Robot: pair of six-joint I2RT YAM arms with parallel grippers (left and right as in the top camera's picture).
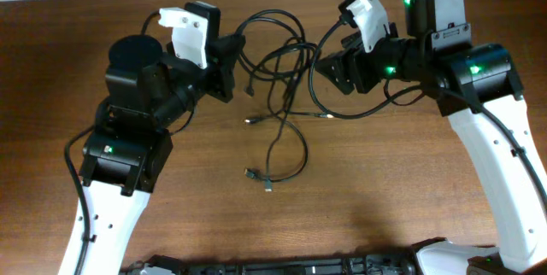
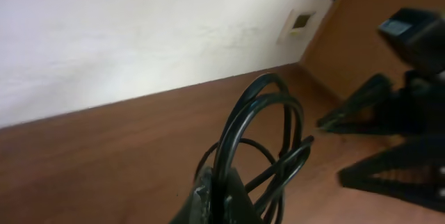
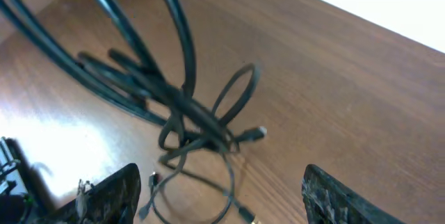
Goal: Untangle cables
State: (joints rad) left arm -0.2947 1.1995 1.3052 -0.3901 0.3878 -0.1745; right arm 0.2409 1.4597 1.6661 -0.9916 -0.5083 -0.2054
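Hanging between the left jaws and the right jaws, the cables [image 1: 278, 113] are seen as one knotted bunch of thin black loops near the middle of the desk [image 1: 410, 198]. The top of the bunch is lifted up. The low loops and some small plugs [image 1: 253, 120] hang above the wood.

The left jaws are clamped on a few loops. This is shown in the left wrist view, where the loops rise right out of the closed tips. The bunch is likely held up this way so that the loops can drop and be told apart.

The right jaws are spread wide apart and nothing is held in them. The bunch is seen just ahead of them, with one plug [image 3: 259, 133] sticking out. They are probably set wide so that one strand can be picked and pulled away from the rest. The knot is not yet undone.
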